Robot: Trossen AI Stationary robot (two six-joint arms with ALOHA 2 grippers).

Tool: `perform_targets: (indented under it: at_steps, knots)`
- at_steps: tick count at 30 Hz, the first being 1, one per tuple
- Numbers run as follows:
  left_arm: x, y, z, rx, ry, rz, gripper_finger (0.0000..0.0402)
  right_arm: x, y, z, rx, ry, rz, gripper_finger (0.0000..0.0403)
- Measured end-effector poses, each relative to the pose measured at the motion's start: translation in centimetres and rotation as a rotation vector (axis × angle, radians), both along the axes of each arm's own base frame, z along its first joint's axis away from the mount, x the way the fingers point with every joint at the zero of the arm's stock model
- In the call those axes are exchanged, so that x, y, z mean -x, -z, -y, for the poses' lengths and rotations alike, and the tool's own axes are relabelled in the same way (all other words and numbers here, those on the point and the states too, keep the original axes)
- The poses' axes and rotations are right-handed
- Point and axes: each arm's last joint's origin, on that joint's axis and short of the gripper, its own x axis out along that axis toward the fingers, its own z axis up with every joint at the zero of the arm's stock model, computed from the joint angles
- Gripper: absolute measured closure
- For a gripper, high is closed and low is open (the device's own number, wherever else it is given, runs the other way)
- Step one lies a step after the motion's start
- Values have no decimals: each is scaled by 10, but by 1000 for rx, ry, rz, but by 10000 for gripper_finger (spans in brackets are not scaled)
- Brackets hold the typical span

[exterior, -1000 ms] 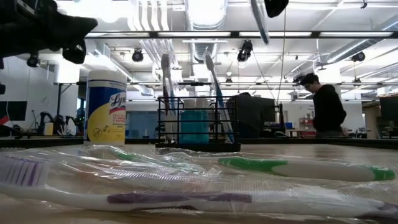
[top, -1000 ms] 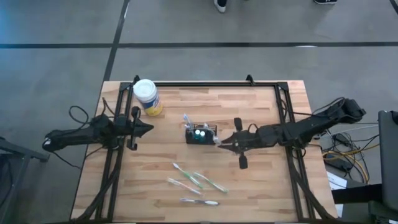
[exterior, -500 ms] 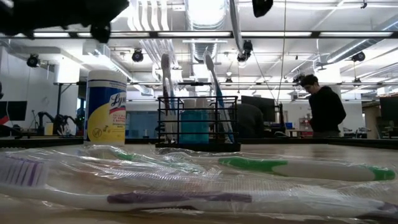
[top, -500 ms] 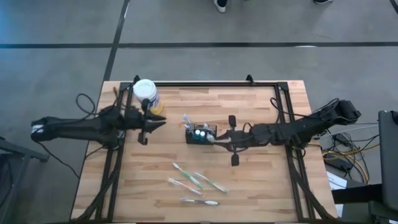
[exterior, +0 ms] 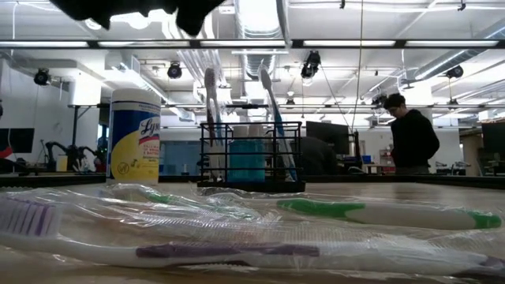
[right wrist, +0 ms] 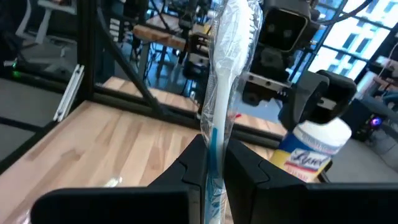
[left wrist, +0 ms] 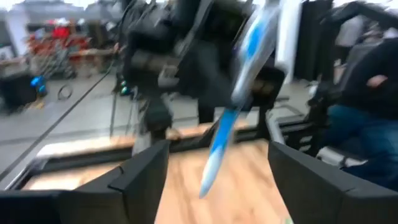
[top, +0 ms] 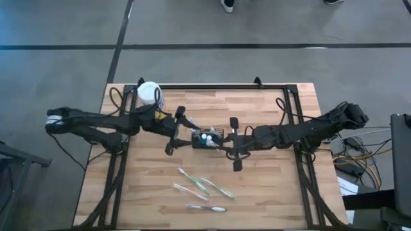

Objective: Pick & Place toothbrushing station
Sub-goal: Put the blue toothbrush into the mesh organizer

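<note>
The toothbrushing station, a black wire caddy (top: 208, 138) (exterior: 251, 155), stands mid-table on its base. A white toothbrush (exterior: 211, 102) and a blue one (exterior: 274, 118) stand upright in it. My left gripper (top: 187, 131) (left wrist: 217, 186) is open just left of the caddy. A blue-and-white toothbrush (left wrist: 239, 93) shows beyond the gap between its fingers, untouched. My right gripper (top: 223, 144) (right wrist: 214, 168) is at the caddy's right end, shut on a wrapped toothbrush (right wrist: 225, 74). My right gripper pinches the wrapped toothbrush by its blue-and-white handle (right wrist: 213, 140) between its two fingers, plastic wrapper included. The brush runs on past the fingertips to its bristle head (right wrist: 239, 18) at the free end. It is lifted clear of the table beside the caddy.
A white-capped, yellow-labelled jar (top: 149, 95) (exterior: 135, 136) stands at the far left, behind my left arm. Several wrapped toothbrushes (top: 202, 189) (exterior: 237, 237) lie near the table's front. A black frame (top: 218, 86) rims the table. A person (exterior: 412, 134) stands in the room behind.
My left gripper has swung from beside the jar toward the table's right, up to the caddy's left end, and its fingers have opened. My right gripper has carried the wrapped toothbrush leftward, closer to the caddy. The caddy has stayed in place.
</note>
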Motion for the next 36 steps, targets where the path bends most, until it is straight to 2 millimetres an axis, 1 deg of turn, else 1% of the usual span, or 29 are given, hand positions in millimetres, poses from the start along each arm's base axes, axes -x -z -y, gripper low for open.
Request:
perform_targets:
  at_steps: [3,7,9,12,15,17,21,26,33,36]
  knots:
    - [-13,-9,2,-3,19,21,107,-4,1,4,2,17,-8,375]
    - [-28,-11,4,-10,47,1,104,-14,4,7,14,38,-23,375]
    - [-33,-16,5,-13,60,19,103,-18,6,7,27,40,-34,375]
    - [-40,-13,5,-21,64,-1,105,-25,5,6,40,40,-29,375]
    - [-44,-10,5,-21,68,-13,109,-31,4,6,50,41,-31,375]
    - [-46,-13,5,-24,72,8,112,-32,6,7,60,45,-62,375]
    - [-47,-12,7,-26,97,3,121,-35,6,12,50,62,-79,375]
    - [-47,-13,9,-43,115,17,161,-36,8,11,50,59,-73,375]
    - [-47,-13,10,-51,128,21,252,-35,8,12,44,59,-64,374]
    - [-48,-12,10,-54,127,24,282,-35,7,12,43,58,-57,374]
